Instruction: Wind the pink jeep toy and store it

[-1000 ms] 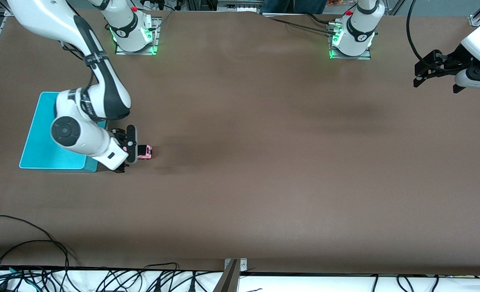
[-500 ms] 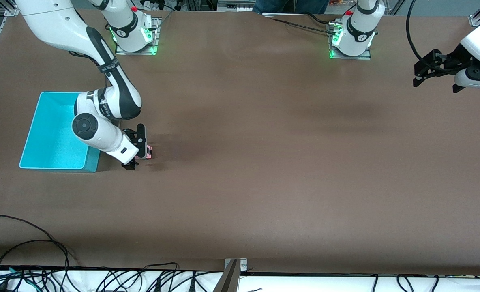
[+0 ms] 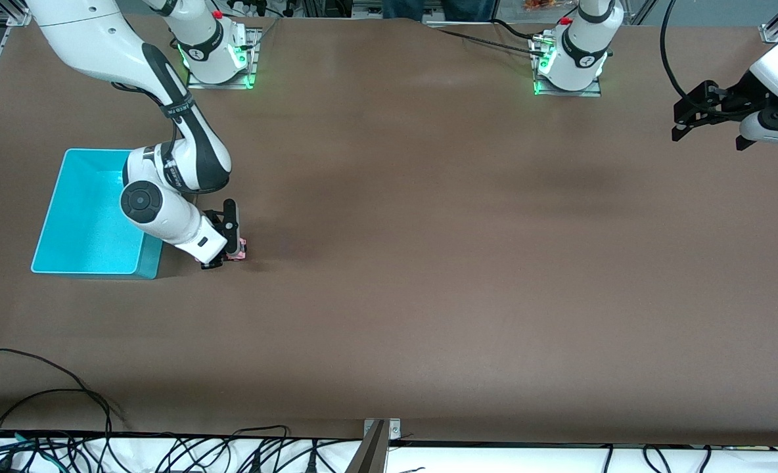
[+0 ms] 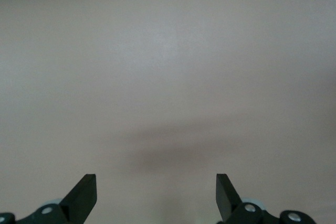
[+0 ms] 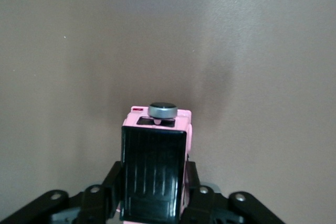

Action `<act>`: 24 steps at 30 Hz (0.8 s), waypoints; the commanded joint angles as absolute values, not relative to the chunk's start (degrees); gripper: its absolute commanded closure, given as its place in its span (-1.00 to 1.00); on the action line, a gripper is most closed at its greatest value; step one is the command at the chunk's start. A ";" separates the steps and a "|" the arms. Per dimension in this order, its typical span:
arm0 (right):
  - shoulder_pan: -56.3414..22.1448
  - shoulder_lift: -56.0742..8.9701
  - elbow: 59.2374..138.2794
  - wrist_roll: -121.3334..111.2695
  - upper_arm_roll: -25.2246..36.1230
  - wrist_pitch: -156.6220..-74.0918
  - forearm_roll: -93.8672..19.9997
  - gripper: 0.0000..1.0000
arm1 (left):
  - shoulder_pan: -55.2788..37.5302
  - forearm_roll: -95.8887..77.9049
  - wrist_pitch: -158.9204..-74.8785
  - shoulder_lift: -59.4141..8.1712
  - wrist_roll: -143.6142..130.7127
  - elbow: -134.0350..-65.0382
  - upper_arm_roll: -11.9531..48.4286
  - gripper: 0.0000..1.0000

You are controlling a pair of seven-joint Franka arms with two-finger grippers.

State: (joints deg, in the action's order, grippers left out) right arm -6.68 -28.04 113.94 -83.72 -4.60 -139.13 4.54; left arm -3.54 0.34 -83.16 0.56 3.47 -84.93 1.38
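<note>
Pink jeep toy (image 5: 156,162) on table (image 3: 428,276), at bin's (image 3: 87,217) 3 o'clock, pinched by right gripper (image 3: 226,253). Grasp step; next: drag backward, winding. Left gripper (image 4: 156,198) spread, waiting.

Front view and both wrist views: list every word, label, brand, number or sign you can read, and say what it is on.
No text can be read in any view.
Right arm: lettering on the dark band, too small to read.
Arm bases: round marks, too small to read.
Pink jeep toy, clamped in the right gripper: no writing shows.
Turquoise bin: plain.
Left gripper, open over bare table: no markings.
</note>
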 commanded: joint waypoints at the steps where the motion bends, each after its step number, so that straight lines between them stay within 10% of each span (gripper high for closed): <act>1: -6.86 -27.07 110.93 -83.14 -4.57 -136.33 5.63 1.00 | -3.60 1.32 -82.35 1.23 2.90 -84.82 1.32 -1.00; 24: -6.15 -15.65 102.30 -78.83 -0.36 -113.04 5.01 1.00 | -3.69 1.58 -82.35 1.14 2.90 -84.81 1.41 -1.00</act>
State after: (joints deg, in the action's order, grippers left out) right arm -6.36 -19.45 101.71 -79.63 -2.50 -117.89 4.56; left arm -3.52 0.34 -83.07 0.56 3.46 -84.93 1.36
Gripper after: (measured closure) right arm 0.498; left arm 0.000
